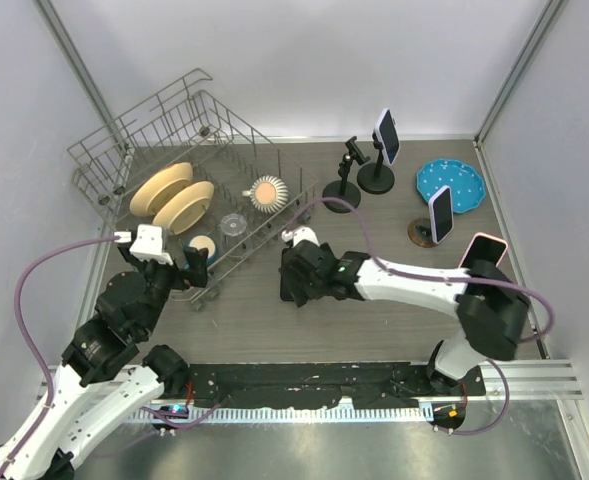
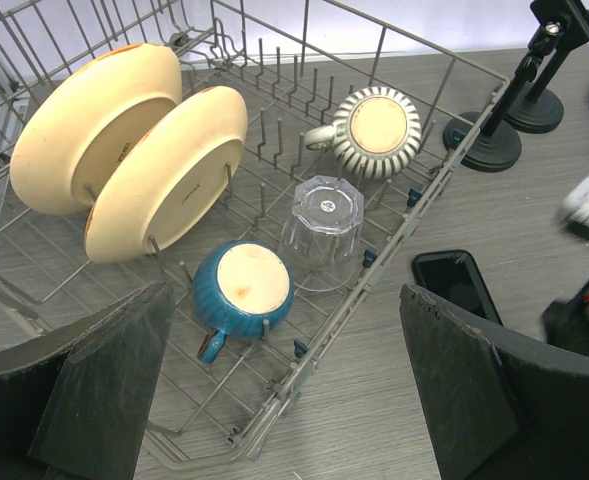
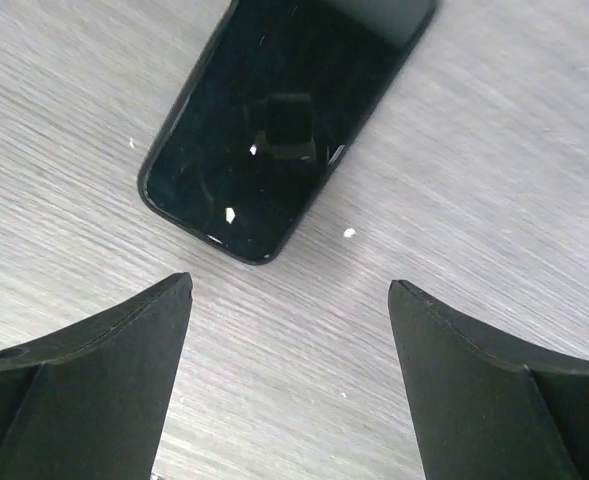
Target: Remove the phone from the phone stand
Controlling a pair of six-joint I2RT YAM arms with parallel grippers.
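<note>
A black phone [image 3: 284, 120] lies flat, screen up, on the grey wood table; it also shows as the dark phone [image 2: 456, 285] in the left wrist view. My right gripper [image 3: 289, 290] hovers just in front of its near end, open, with nothing between the fingers. From above, that right gripper [image 1: 299, 275] covers the phone. An empty black phone stand [image 1: 346, 178] stands behind it. My left gripper [image 2: 286, 295] is open over the dish rack's front corner and holds nothing.
A wire dish rack [image 1: 164, 130] at left holds two cream plates [image 2: 124, 150], a striped mug [image 2: 374, 128], a glass [image 2: 324, 215] and a blue mug [image 2: 242, 290]. Another stand [image 1: 378, 178] carries a phone [image 1: 387, 136]; a second mounted phone [image 1: 441, 214] and a blue plate [image 1: 451, 183] are at right.
</note>
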